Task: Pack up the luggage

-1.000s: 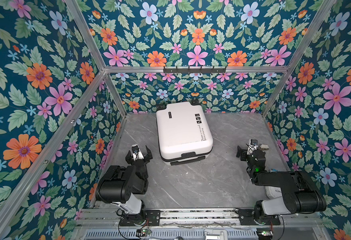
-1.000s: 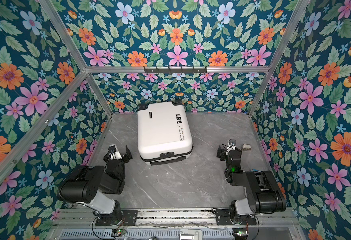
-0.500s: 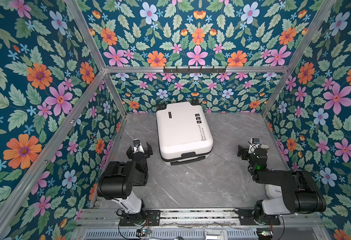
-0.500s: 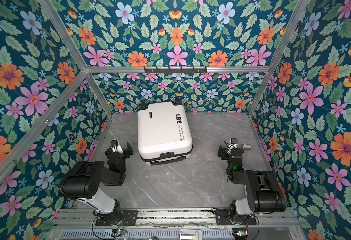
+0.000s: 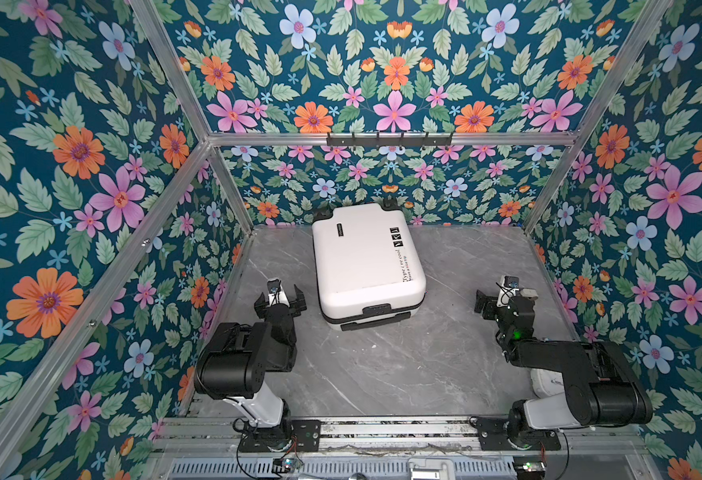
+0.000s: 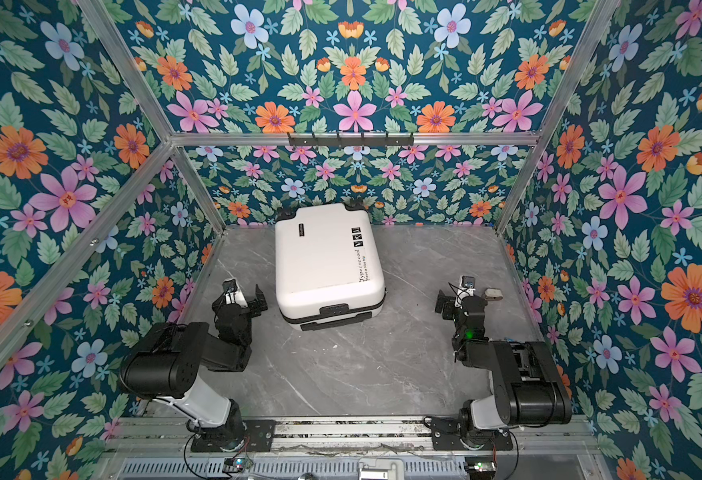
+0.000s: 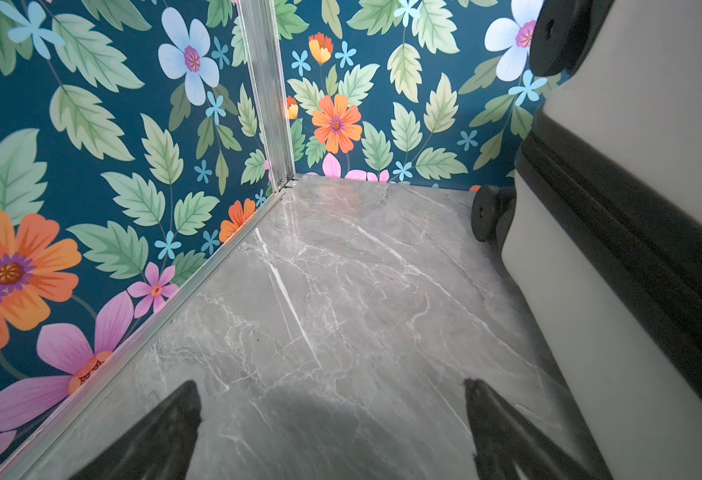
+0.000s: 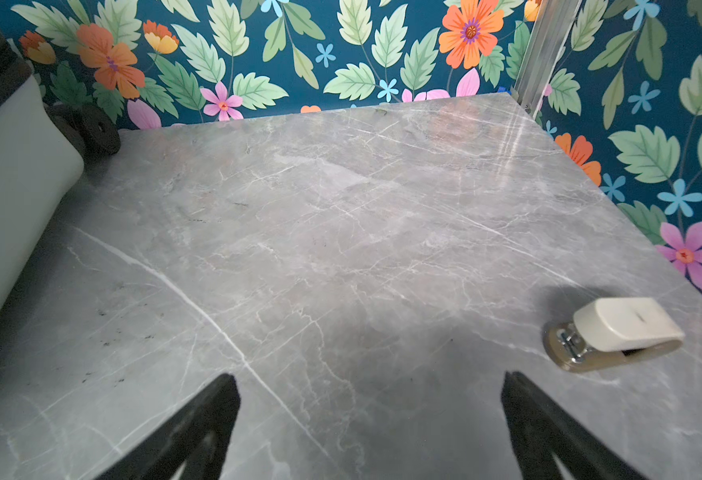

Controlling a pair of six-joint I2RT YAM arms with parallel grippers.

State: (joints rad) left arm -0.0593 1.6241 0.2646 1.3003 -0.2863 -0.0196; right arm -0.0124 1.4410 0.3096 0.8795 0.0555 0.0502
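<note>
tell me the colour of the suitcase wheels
Black; the wheels show best in the left wrist view.

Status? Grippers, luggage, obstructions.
Open, empty: left gripper beside the luggage, right gripper. Case shut, lying flat, not held. Small white stapler near right gripper, off to the side.

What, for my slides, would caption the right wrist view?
Open right gripper above the grey marble table, a white stapler nearby, the white luggage at frame edge.
</note>
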